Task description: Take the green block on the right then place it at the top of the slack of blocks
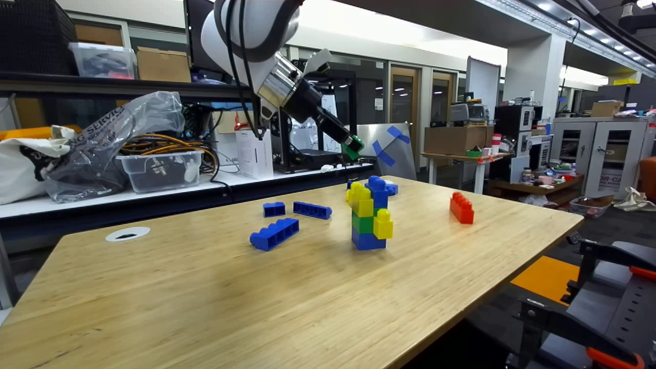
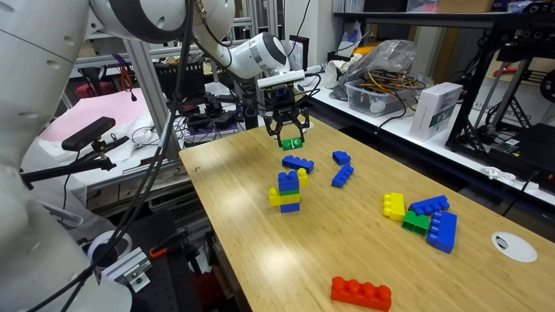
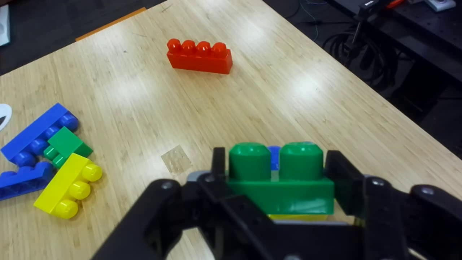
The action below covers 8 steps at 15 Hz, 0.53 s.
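Observation:
My gripper (image 2: pixel 291 141) is shut on a green two-stud block (image 3: pixel 281 196), held studs up in the wrist view and well above the table. The held block also shows in both exterior views (image 1: pixel 352 148) (image 2: pixel 292 144). The stack (image 1: pixel 363 224) has a blue base, green and yellow blocks in its middle and a blue block on top, with yellow blocks jutting out. The stack stands upright, apart from my gripper, nearer the camera in an exterior view (image 2: pixel 289 199). In the wrist view, it is mostly hidden behind the held block; bits of blue and yellow show.
A red block (image 2: pixel 360 294) lies far from the stack. Several loose blue blocks (image 1: pixel 275 234) lie near the stack. Another green block (image 2: pixel 416 223) lies among yellow (image 2: pixel 393 206) and blue (image 2: pixel 442 231) blocks. A shelf bench with a plastic bin (image 1: pixel 163 171) borders the table.

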Available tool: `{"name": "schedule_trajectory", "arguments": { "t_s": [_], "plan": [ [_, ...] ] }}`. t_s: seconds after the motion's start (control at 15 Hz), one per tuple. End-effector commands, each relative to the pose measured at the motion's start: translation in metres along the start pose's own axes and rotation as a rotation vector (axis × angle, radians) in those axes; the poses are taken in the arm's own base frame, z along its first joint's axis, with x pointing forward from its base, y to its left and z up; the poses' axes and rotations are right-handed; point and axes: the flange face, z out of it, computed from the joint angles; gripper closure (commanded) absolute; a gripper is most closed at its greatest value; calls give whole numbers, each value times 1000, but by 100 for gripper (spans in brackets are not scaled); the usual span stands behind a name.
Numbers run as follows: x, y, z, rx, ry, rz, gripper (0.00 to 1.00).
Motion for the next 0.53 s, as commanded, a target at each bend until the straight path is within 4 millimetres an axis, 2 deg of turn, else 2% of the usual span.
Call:
{"name": "schedule_trajectory", "arguments": {
  "t_s": [0.0,0.07,0.13,0.47],
  "plan": [
    [3,3,-2,11,-29,-11,56],
    [2,0,0,5,-8,0,56],
    [2,0,0,5,-9,0,31],
    [2,0,0,5,-9,0,31]
  ]
}}
